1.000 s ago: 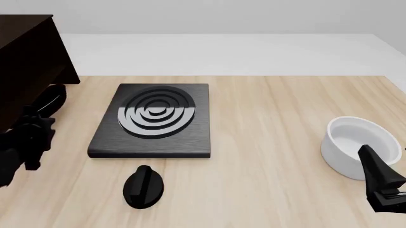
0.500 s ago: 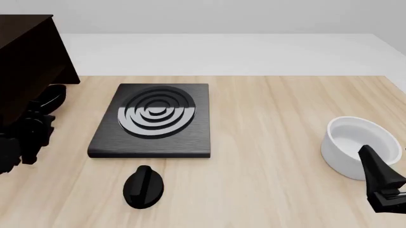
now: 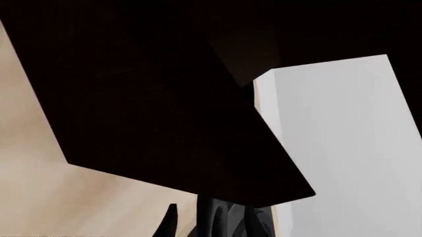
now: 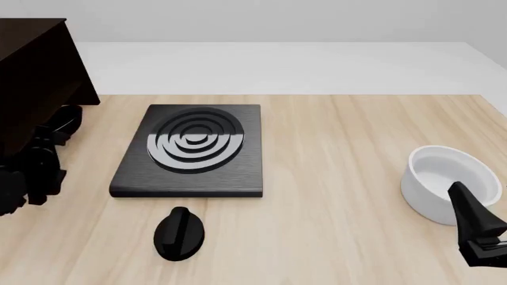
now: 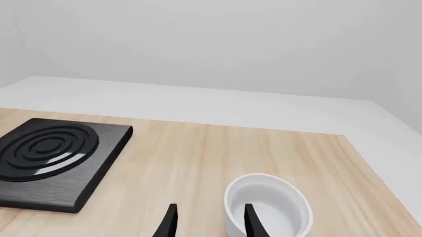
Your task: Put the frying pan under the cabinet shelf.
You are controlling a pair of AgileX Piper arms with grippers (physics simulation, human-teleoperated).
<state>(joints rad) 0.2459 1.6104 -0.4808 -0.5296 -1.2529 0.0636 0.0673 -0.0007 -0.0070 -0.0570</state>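
At the far left of the front view stands the cabinet shelf (image 4: 35, 71), a big, nearly black wooden unit cut off by the picture's edge. At its foot, a broad, rounded black shape pokes out onto the wooden table (image 4: 341, 178). It appears to be the edge of the frying pan (image 4: 70, 117), whose bowl is partly lost in the cabinet's darkness, so how far under it sits cannot be told. Just in front is the left gripper (image 4: 38, 172), black against black. In its wrist view something dark lies between its tips (image 3: 211, 223), and whether it is clamped or released cannot be told. The pan is probably rigid, fairly heavy and glossy-slick, so the long handle is the sensible place to hold it, near the bowl to limit tipping. In the middle of the table lies a flat black stove plate (image 4: 190, 151) with concentric rings, and a small black knob (image 4: 179, 234) sits nearer the camera. At the right is a white deep pot (image 4: 443, 184), and close beside it the right gripper (image 4: 475, 228) hangs with fingers spread and empty.
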